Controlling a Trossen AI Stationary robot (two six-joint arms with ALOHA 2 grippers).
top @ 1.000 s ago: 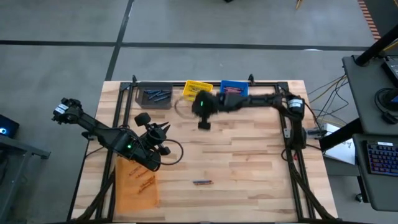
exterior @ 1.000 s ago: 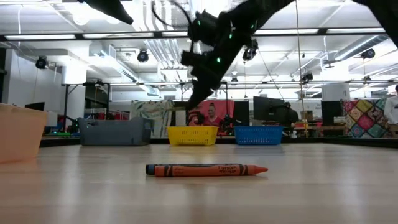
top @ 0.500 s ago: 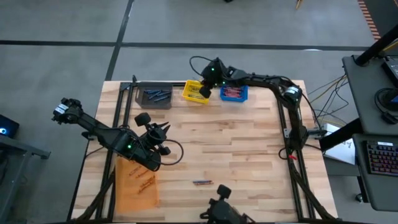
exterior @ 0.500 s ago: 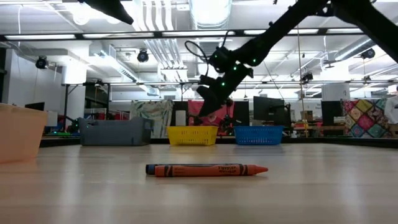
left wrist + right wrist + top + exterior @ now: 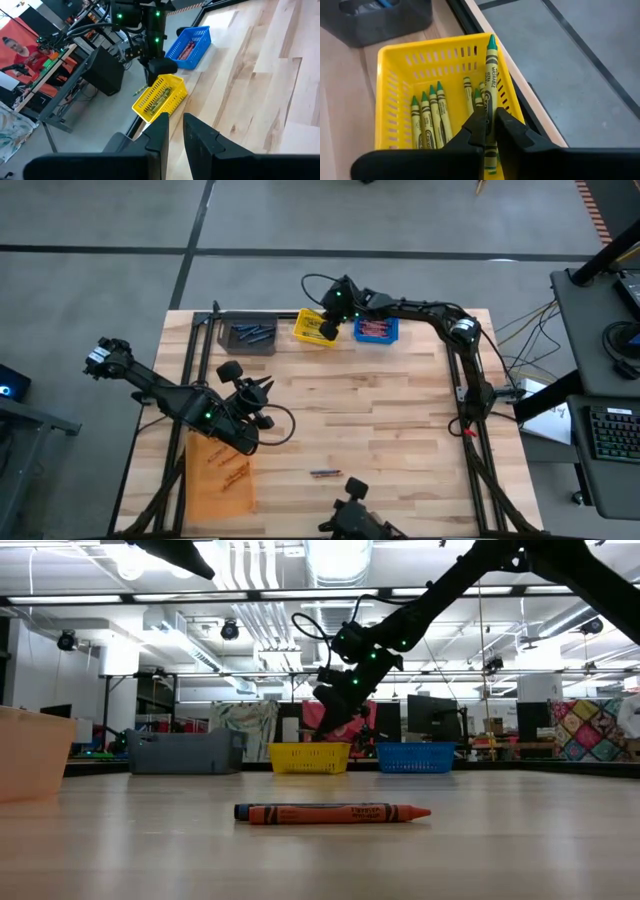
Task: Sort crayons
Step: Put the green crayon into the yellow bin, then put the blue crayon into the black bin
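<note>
My right gripper [image 5: 489,131] hangs over the yellow bin [image 5: 314,327] at the table's far edge, shut on a yellow-green crayon [image 5: 490,80]. Several yellow-green crayons [image 5: 431,116] lie in that bin. An orange crayon [image 5: 332,813] lies flat on the table near the front edge [image 5: 325,474]. My left gripper [image 5: 176,134] waits above the table's left part [image 5: 262,388]. Its fingers stand a narrow gap apart with nothing between them. My right gripper pinches the yellow-green crayon's lower half [image 5: 489,107] between its two fingers. The fingers slant down toward the far edge and the crayon runs along them. Its green tip [image 5: 491,42] sticks out ahead, past the bin's far rim. The crayon is lifted clear above the bin.
A grey bin [image 5: 250,337] with blue crayons stands left of the yellow one, and a blue bin [image 5: 376,329] with red crayons to its right. An orange bin [image 5: 222,472] with orange crayons stands at the near left. A dark object [image 5: 352,518] sits at the near edge.
My right gripper has carried the yellow-green crayon from over the table's middle toward the far edge, sinking a little and rolling. For the last half second it has stayed almost still above the yellow bin. The orange crayon has not moved.
</note>
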